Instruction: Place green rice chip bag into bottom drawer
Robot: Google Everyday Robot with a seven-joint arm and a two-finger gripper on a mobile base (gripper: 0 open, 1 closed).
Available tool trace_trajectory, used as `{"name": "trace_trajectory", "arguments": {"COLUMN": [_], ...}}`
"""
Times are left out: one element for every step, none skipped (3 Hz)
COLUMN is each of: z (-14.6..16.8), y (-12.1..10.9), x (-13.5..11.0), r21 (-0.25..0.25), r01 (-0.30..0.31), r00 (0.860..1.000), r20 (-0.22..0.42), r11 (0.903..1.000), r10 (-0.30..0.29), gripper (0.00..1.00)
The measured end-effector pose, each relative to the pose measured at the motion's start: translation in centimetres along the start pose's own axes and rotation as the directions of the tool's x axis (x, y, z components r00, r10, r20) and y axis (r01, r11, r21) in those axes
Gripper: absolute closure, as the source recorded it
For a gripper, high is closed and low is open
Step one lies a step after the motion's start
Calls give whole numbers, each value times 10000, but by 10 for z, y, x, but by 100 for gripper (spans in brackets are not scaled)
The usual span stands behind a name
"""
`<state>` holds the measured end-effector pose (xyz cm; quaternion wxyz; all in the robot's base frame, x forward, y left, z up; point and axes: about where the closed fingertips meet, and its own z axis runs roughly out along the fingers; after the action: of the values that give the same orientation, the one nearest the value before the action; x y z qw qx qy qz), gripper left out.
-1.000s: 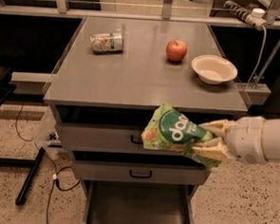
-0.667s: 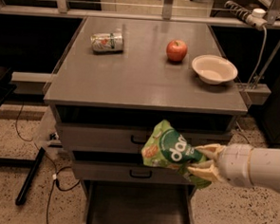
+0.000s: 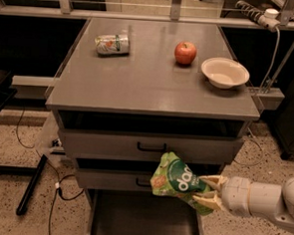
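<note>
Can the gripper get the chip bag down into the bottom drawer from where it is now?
Probably yes: the gripper holds the green rice chip bag just above the open bottom drawer, nothing between them.

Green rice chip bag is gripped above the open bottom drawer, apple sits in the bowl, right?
No: camera view shows the apple beside the bowl, apart. The gripper, low right, holds the green rice chip bag above the bottom drawer.

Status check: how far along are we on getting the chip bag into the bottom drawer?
Done: the bottom drawer is pulled open, and the gripper is shut on the green rice chip bag. In hand: the bag hangs in front of the middle drawer, above the open tray. Left: lower it into the drawer and release.
</note>
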<state>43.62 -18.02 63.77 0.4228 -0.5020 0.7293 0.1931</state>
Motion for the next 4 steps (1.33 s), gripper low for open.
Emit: {"name": "trace_trajectory", "arguments": {"z": [17, 20, 20, 30], "y": [0, -7, -7, -1], "x": [44, 90, 90, 94], "r21": [-462, -747, -749, -899], "r01": [-219, -626, -627, -712], "r00": [9993, 9927, 9927, 9914], "r20": [-297, -1074, -1074, -1159], "r11": [9987, 9952, 9952, 9934], "r10": [205, 544, 544, 606], "gripper": [100, 100, 100, 100]}}
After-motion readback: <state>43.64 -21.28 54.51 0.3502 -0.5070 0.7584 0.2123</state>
